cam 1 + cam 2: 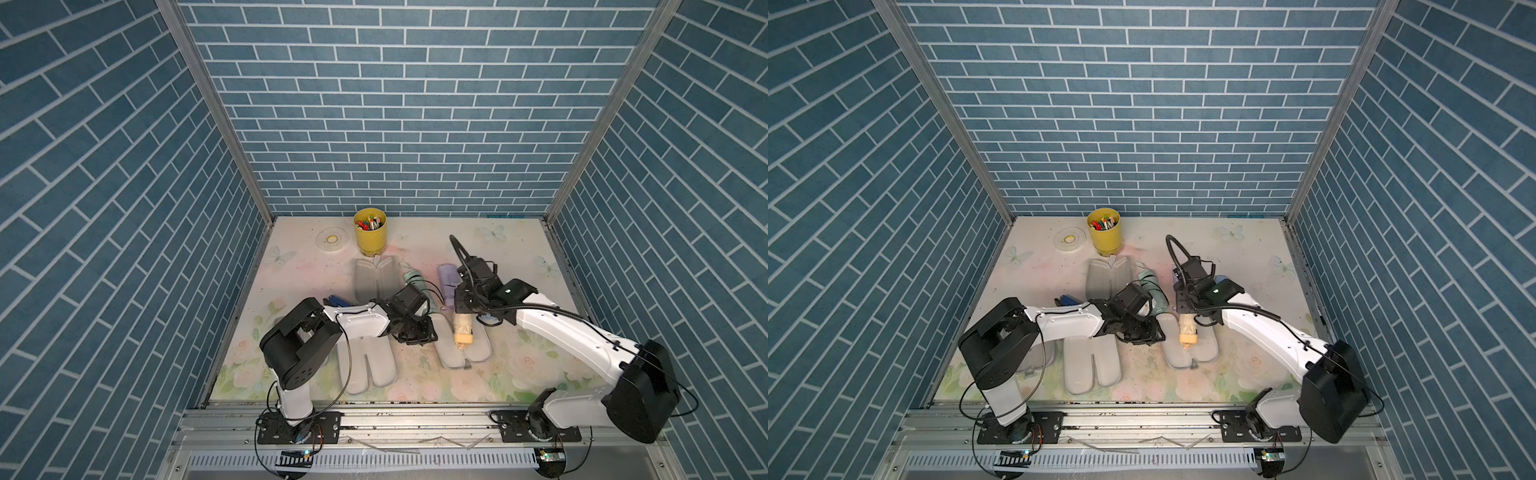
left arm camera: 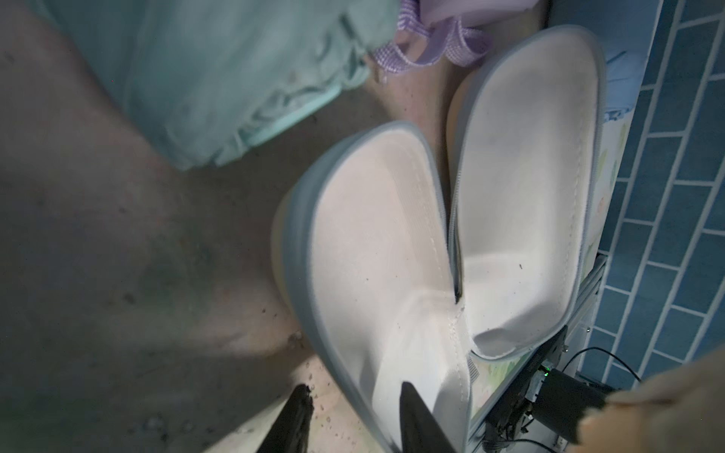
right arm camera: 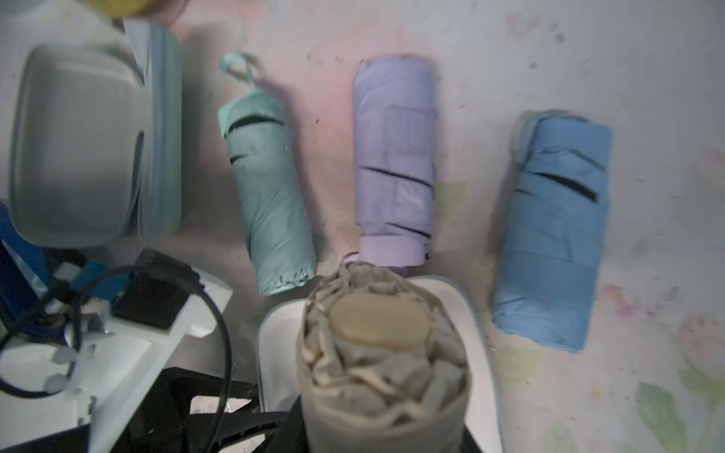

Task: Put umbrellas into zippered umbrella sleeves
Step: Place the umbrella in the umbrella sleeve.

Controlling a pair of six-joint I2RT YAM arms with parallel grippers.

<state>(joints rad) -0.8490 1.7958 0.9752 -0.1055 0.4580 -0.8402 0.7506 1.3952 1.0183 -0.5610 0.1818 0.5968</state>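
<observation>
Right end effector [image 1: 462, 319] is clenched on the cream umbrella [image 3: 382, 353], gripping one end. The capped end points away from the wrist camera. In both top views the umbrella hangs over the open light blue sleeve [image 1: 446, 347], roughly above the seam between its two halves. That spot is mid-table [image 1: 519, 257], a bit toward the right edge. Can't tell if the umbrella touches the lining. The sleeve lies flat, halves splayed, pale inside up.

Left end effector [image 2: 355, 415] is at the same sleeve, on the half nearer the left edge. One finger [image 2: 298, 415] is outside the rim, the other inside the shell. The fingers are part-way apart with the blurred rim between them; cannot tell whether they pinch it.

Mint umbrella [image 3: 266, 188], lilac umbrella [image 3: 394, 157] and light blue umbrella [image 3: 553, 235] lie side by side on the table, apart from each other, beyond the sleeve toward the far edge. The light blue one is nearest the right edge and mostly hidden under the right arm in both top views. The lilac umbrella's near end is just beside the sleeve's far end.

Second open sleeve [image 1: 376, 278] is beside the mint umbrella, on its left-edge side. Third open sleeve [image 1: 365, 365] is near the front edge, left of centre. Yellow cup [image 1: 370, 235] of pens stands by the far edge, with the tape roll [image 1: 331, 240] beside it. Dark blue object [image 1: 337, 300] sits behind the left arm.
</observation>
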